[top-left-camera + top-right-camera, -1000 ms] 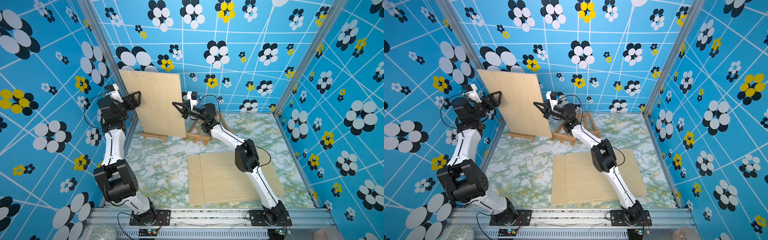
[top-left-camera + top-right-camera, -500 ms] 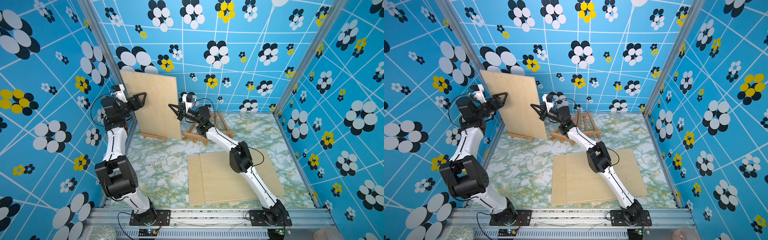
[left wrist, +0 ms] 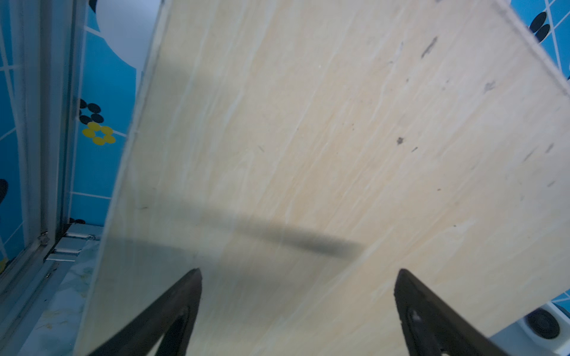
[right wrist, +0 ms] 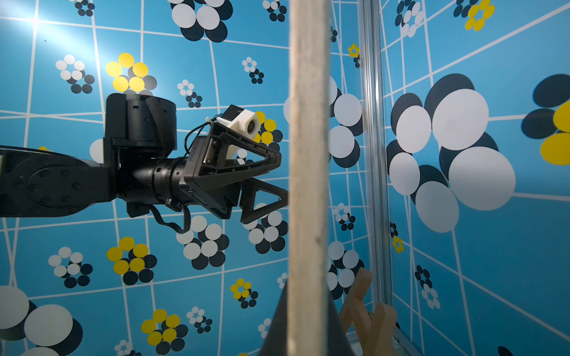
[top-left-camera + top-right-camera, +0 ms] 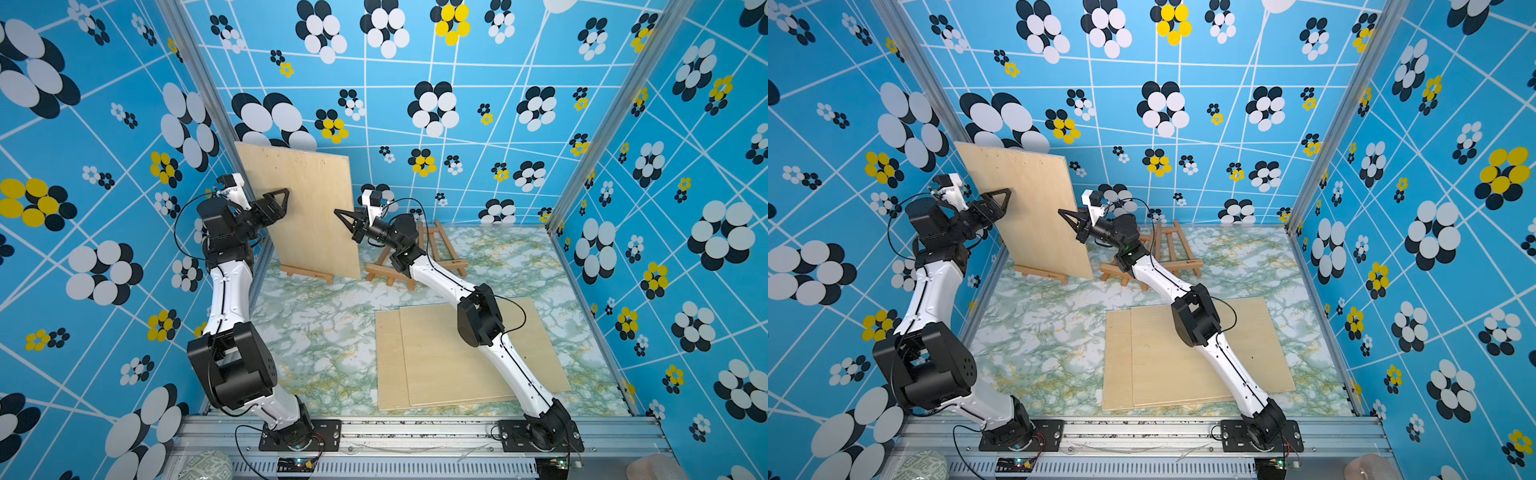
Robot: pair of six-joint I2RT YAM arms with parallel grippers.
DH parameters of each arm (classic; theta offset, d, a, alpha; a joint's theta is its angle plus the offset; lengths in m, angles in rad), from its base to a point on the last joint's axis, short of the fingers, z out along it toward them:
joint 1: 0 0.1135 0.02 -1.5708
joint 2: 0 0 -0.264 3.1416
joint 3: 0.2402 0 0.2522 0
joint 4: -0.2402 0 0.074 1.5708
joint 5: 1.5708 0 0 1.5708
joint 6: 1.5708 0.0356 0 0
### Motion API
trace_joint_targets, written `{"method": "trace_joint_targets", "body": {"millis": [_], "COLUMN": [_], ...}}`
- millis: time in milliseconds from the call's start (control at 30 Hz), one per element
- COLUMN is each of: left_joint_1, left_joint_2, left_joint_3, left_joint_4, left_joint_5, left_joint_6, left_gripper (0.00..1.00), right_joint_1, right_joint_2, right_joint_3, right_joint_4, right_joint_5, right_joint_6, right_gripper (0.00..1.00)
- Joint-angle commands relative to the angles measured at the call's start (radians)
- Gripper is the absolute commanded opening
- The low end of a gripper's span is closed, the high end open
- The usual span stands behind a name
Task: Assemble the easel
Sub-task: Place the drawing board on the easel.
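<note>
Board point(image 5: 307, 208) in right claw point(image 5: 337, 212), left claw point(image 3: 299, 272) open (wide)

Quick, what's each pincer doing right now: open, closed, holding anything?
Left pincer: open, holding nothing, its tips at the face of the upright wooden board.
Right pincer: closed on the wooden board's side edge.

White arm links point(image 5: 226, 291), black joints point(image 5: 232, 370), looping black cables point(image 4: 163, 222), triangular black left hand point(image 4: 283, 178)
</note>
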Motion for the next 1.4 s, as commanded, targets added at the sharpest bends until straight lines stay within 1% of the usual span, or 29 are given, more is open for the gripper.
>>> {"method": "trace_joint_targets", "body": {"millis": [0, 133, 300, 467, 800, 1067, 1100, 1233, 1367], "left_joint_1": [0.007, 0.013, 0.027, 0.031, 0.036, 0.037, 0.037, 0.039, 0.040], "left_joint_2": [-0.073, -0.122, -0.175, -0.225, -0.242, -0.242, -0.238, -0.228, -0.225], "left_joint_3": [-0.052, -0.099, -0.164, -0.243, -0.328, -0.409, -0.416, -0.422, -0.420], "left_joint_4": [-0.051, -0.109, -0.119, -0.099, -0.071, -0.061, -0.054, -0.035, -0.038], "left_joint_5": [-0.066, -0.101, -0.116, -0.111, -0.098, -0.100, -0.096, -0.086, -0.084], "left_joint_6": [0.022, 0.049, 0.043, 0.025, 0.023, -0.030, -0.035, -0.046, -0.036], "left_gripper": [0.99, 0.99, 0.99, 0.99, 0.99, 0.99, 0.99, 0.99, 0.99], "right_joint_1": [0.027, 0.014, 0.001, -0.001, 0.003, 0.003, 0.003, 0.003, 0.002], "right_joint_2": [0.019, 0.036, 0.070, 0.093, 0.134, 0.140, 0.139, 0.128, 0.119], "right_joint_3": [0.047, 0.054, 0.092, 0.119, 0.164, 0.176, 0.177, 0.178, 0.176], "right_joint_4": [0.062, 0.069, 0.065, 0.050, 0.025, 0.010, 0.006, 0.002, 0.000], "right_joint_5": [-0.024, -0.001, 0.010, 0.010, 0.020, 0.029, 0.029, 0.024, 0.026], "right_joint_6": [0.058, 0.079, 0.100, 0.091, 0.059, 0.048, 0.046, 0.042, 0.042], "right_gripper": [0.00, 0.00, 0.00, 0.00, 0.00, 0.00, 0.01, 0.16, 0.19]}}
